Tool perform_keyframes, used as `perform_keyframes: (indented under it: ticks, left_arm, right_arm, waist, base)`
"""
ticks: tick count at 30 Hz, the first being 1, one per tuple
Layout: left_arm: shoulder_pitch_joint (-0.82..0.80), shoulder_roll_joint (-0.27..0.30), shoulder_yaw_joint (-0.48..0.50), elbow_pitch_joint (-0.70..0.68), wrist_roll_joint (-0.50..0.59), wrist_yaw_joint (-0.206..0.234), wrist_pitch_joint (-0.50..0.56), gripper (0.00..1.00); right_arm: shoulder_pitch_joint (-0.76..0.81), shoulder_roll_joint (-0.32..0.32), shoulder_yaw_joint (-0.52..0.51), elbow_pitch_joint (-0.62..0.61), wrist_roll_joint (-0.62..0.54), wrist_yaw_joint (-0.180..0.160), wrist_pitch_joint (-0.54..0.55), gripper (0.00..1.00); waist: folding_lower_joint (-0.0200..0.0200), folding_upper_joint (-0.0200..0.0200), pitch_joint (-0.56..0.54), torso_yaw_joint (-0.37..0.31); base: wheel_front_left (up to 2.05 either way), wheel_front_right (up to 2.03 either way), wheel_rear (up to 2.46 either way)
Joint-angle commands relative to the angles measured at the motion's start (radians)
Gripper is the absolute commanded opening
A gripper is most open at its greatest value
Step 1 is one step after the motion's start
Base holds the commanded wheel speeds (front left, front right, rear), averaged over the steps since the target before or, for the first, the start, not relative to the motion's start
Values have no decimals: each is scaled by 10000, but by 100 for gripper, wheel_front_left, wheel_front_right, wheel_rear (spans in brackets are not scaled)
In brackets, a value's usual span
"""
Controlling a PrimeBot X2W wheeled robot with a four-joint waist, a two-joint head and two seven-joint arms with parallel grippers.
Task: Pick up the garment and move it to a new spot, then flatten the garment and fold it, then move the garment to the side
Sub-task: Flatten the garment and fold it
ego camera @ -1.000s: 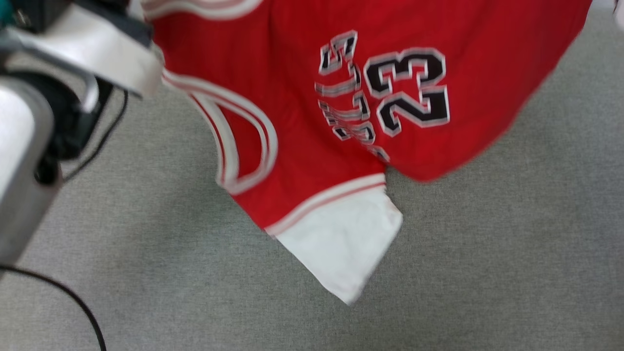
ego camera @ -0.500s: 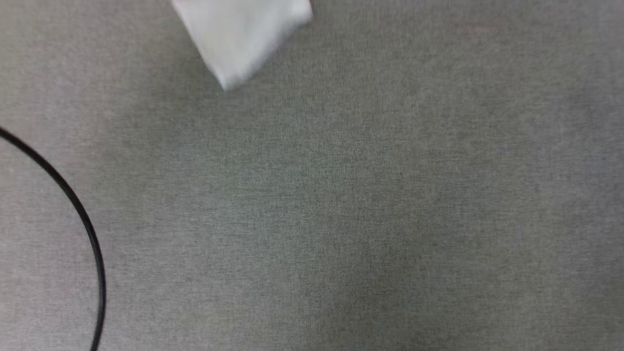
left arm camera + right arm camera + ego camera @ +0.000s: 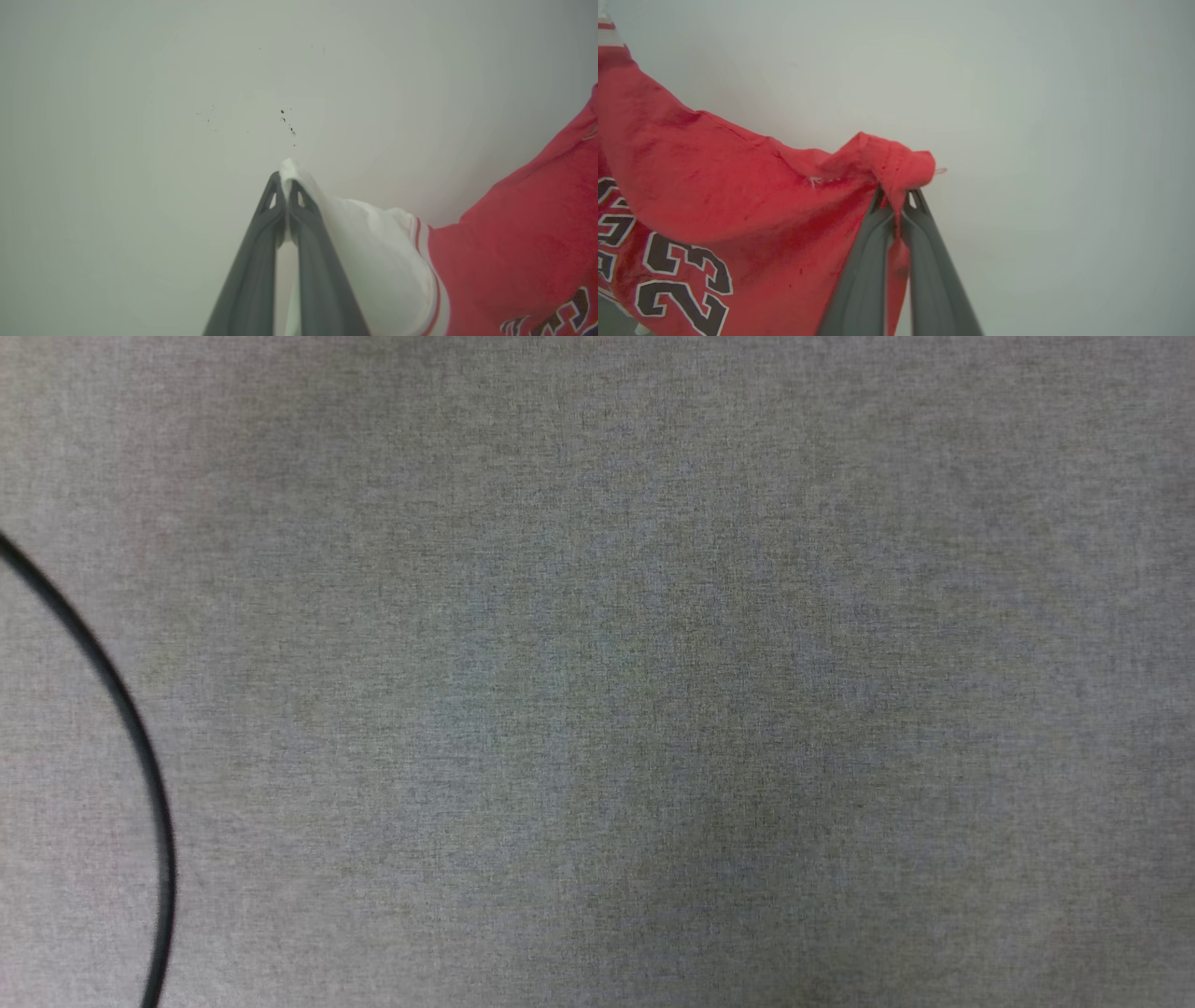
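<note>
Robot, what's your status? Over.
Left pincer shut on garment, white sleeve. Right pincer shut on red edge. Black cable on grey surface.

The garment (image 3: pixel 523 242) and its lettering (image 3: pixel 661 254) run off both wrist views' edges; the black cable (image 3: pixel 142 747) leaves the head view.

The red jersey shirt (image 3: pixel 523 242) with white sleeves and black, white-edged lettering hangs slack and creased. In the left wrist view its white sleeve tip sits at centre frame, pinched by the left gripper (image 3: pixel 286 186). In the right wrist view the right gripper (image 3: pixel 899 196) clamps a bunched red edge at centre, with the "23" at lower left.
</note>
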Motion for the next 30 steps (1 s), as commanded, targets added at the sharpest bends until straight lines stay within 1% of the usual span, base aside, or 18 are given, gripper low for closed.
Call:
perform_keyframes:
  ticks: [1, 5, 7, 13, 17, 21, 26, 30]
  left_arm:
    - [194, -94, -102, 242, -66, -44, -165, 0]
    - [909, -265, -437, 858, -213, -125, -646, 0]
    - [1131, -280, -524, 973, -231, -142, -780, 0]
    - [2941, -362, -1046, 1373, -527, -172, -1390, 0]
    - [4316, -129, -1205, 1154, -764, -175, -1656, 0]
    - [6120, 54, -1342, 568, -1027, -103, -1790, 0]
    - [8666, 422, -1290, -591, -1634, 368, -1854, 0]
    - [10781, 809, -1326, -1823, -2129, 910, -1715, 0]
  right_arm:
    - [255, 43, 217, 179, 60, -5, -142, 0]
    - [967, 40, 868, 501, 279, -4, -467, 0]
    - [1192, 53, 977, 584, 408, -5, -552, 0]
    - [2833, 236, 1880, 929, 1011, -4, -1038, 0]
    - [3942, 311, 2445, 871, 1547, -4, -1413, 0]
    - [5180, -30, 3200, 525, 2062, -5, -1623, 0]
    - [6735, -538, 3897, 25, 2867, -5, -1864, 0]
    - [7885, -1082, 4308, -450, 3326, -4, -2197, 0]
  waist:
    - [-1, -1, 25, 8]
    - [-1, -1, -85, 15]
    - [-1, -1, -131, 22]
    - [-1, -1, -589, 43]
    - [-1, -1, -1046, -8]
    - [-1, -1, -1639, -1]
    - [-1, -1, -2461, -37]
    - [-1, -1, -3098, -85]
  base:
    - [0, 0, 0]
    - [0, 0, 0]
    - [0, 0, 0]
    - [0, 0, 0]
    - [0, 0, 0]
    - [0, 0, 0]
    - [0, 0, 0]
    - [0, 0, 0]
